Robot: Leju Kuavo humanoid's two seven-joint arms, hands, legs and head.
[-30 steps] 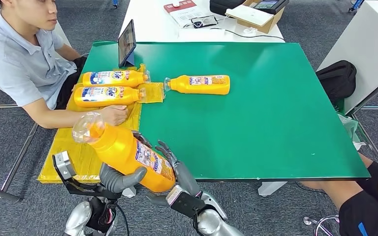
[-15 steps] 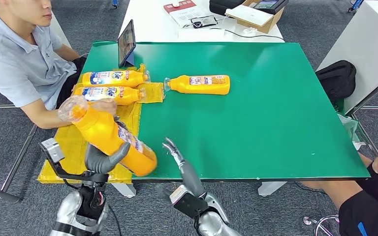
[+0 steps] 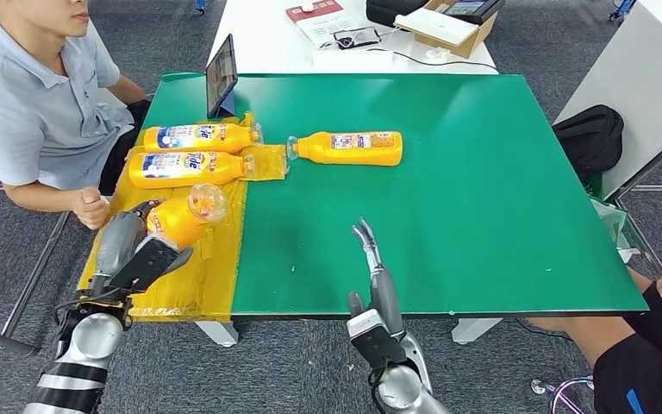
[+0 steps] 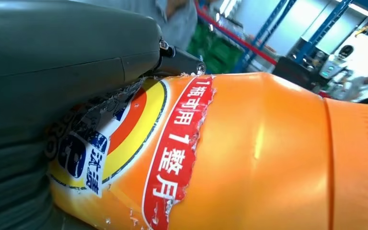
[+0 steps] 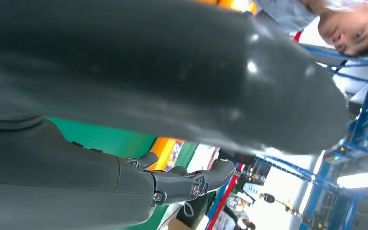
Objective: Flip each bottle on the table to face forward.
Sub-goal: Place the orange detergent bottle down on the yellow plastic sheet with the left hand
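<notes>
Left hand (image 3: 138, 250): grips held bottle (image 3: 181, 217) over the yellow mat (image 3: 215, 267), clear cap toward the tabletop's (image 3: 483, 224) middle. Two bottles (image 3: 191, 166) lie on the mat just beyond it, labels up. Lone bottle (image 3: 349, 147) lies on bare green. Right hand (image 3: 371, 259): fingers straight, holding nothing, at the near edge.
</notes>
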